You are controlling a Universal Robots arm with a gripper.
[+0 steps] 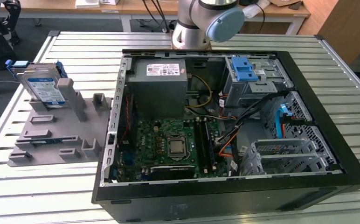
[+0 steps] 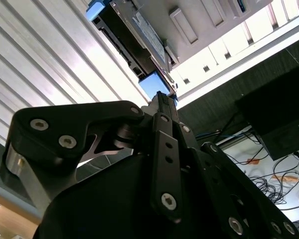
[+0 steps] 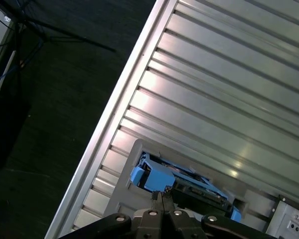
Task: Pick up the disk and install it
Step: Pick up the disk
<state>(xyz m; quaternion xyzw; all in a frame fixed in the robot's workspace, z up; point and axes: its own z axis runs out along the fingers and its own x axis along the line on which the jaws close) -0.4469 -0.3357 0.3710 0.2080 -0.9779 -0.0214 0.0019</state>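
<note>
**By the worktop's edge on the exterior view's left: disk in its stand, not yet picked**

Exterior view. The disk (image 1: 45,88) stands upright, a little tilted, in a slot of the grey holder (image 1: 55,135), near the worktop's (image 1: 80,46) edge. Nothing grips it. The open computer case (image 1: 230,191) lies just beside the holder, toward the exterior view's right, with loose cables across its inside.

Second wrist view. The gripper (image 2: 162,99) looks along its own body toward the disk (image 2: 139,30); the fingers are together with nothing between them. I cannot tell whether the tips touch the blue carrier.

First wrist view. The gripper (image 3: 161,194) has its tips closed, lined up with the blue corner of the disk (image 3: 154,178); worktop slats lie beyond.

Risks, as judged:
- Closed fingers cannot straddle the drive, so a descent like this would press on the carrier's top edge and jam or tip it in the slot.
- A hold on the plastic corner alone could flex the carrier and let the drive swing.
- The case's cables could snag the disk on its way in.
</note>
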